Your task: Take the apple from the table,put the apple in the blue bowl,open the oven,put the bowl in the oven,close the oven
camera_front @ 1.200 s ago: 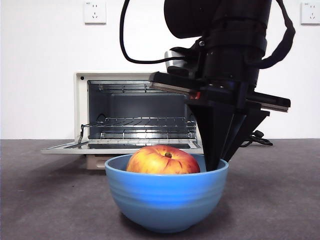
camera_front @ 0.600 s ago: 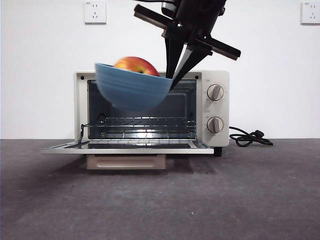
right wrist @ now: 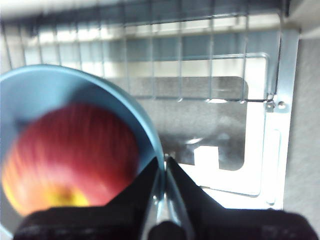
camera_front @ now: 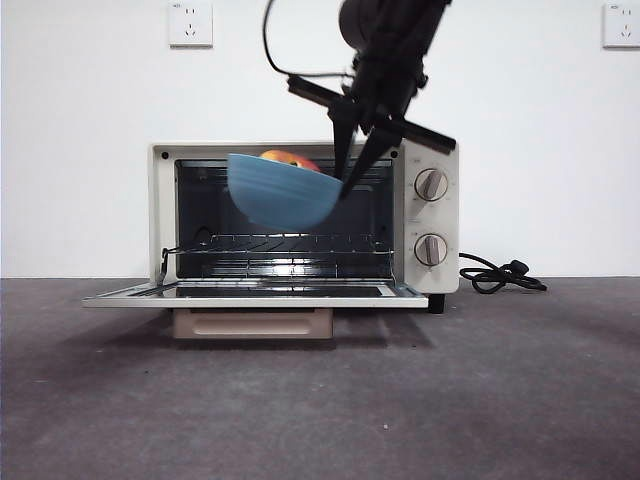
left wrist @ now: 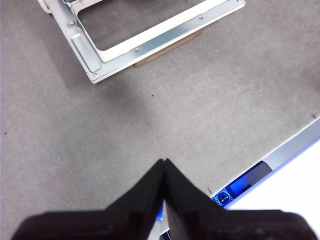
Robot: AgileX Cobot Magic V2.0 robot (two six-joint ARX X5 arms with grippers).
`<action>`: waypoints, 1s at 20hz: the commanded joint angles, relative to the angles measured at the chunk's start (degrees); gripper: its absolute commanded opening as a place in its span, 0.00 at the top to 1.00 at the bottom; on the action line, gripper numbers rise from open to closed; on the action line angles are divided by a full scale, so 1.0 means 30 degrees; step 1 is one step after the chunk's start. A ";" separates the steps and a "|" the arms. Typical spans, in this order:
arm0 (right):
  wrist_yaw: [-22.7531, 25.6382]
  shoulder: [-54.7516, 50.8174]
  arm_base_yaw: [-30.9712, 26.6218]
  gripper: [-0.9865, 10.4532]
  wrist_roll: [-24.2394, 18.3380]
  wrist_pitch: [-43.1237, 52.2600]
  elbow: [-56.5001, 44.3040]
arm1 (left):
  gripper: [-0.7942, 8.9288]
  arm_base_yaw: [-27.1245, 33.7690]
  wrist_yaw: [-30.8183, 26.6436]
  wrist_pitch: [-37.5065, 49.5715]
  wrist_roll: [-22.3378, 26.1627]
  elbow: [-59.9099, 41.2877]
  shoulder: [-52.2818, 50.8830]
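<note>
The blue bowl [camera_front: 282, 190] hangs tilted in the air in front of the oven's [camera_front: 300, 220] open mouth, above its wire rack. The red apple [camera_front: 290, 158] lies inside it; in the right wrist view the apple [right wrist: 70, 150] fills the bowl [right wrist: 125, 107]. My right gripper [camera_front: 345, 178] is shut on the bowl's right rim, pinching it between its two jaws [right wrist: 162, 172]. The oven door [camera_front: 255, 293] lies folded down flat. My left gripper [left wrist: 163, 167] is shut on nothing, held above the table [left wrist: 200, 100] near the door's corner [left wrist: 92, 62].
The oven's two knobs [camera_front: 431, 184] sit on its right panel. A black cord [camera_front: 495, 275] coils on the table right of the oven. Two wall sockets [camera_front: 190, 24] are on the white wall behind.
The right gripper lifted the bowl with the apple off the table, then carried it back and slightly lower towards the oven's open mouth.
</note>
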 commanded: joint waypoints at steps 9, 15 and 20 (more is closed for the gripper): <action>0.2754 0.0466 -0.0838 0.92 0.4583 0.0444 0.0146 | 0.92 -0.0066 0.0000 0.0138 0.0284 -0.0131 -0.0073; 0.3738 0.0539 -0.0648 0.92 0.5559 0.1377 0.0146 | 0.92 -0.0066 0.0022 0.0131 0.0342 -0.0131 -0.0066; 0.3679 0.0794 -0.0641 0.92 0.5690 0.1406 0.0138 | 0.92 -0.0066 0.0087 0.0124 0.0350 -0.0131 -0.0066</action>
